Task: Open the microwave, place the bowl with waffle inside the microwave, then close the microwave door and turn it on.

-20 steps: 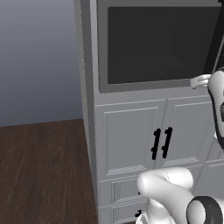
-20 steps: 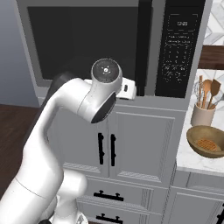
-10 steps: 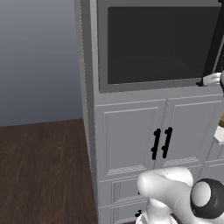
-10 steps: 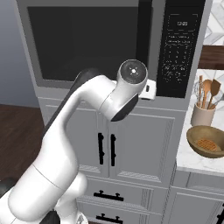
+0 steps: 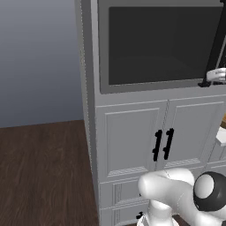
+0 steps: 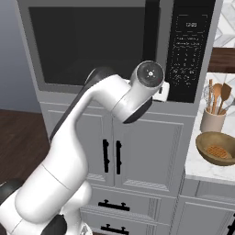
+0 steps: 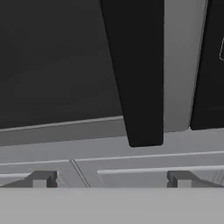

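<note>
Microwave (image 6: 114, 50) serving as our landmark, we are observing its door (image 5: 154, 44) sitting shut, flush with the grey frame above the panelled cabinet doors (image 5: 161, 141). At the door's right edge, we are seeing the black bar handle (image 7: 135, 70) running vertically, its lower end reaching down over the door's bottom frame. We are viewing the gripper (image 7: 109, 178) hovering just below that handle end, with its two fingertips (image 7: 41, 178) spread wide and holding nothing. Right of the handle, we are noting the microwave's black control panel (image 6: 190, 50). Further right of the microwave, on the pale counter (image 6: 202, 165), we are seeing the bowl (image 6: 218, 148) with the waffle (image 6: 219, 152) resting inside, just in front of a utensil holder (image 6: 213, 121).
</note>
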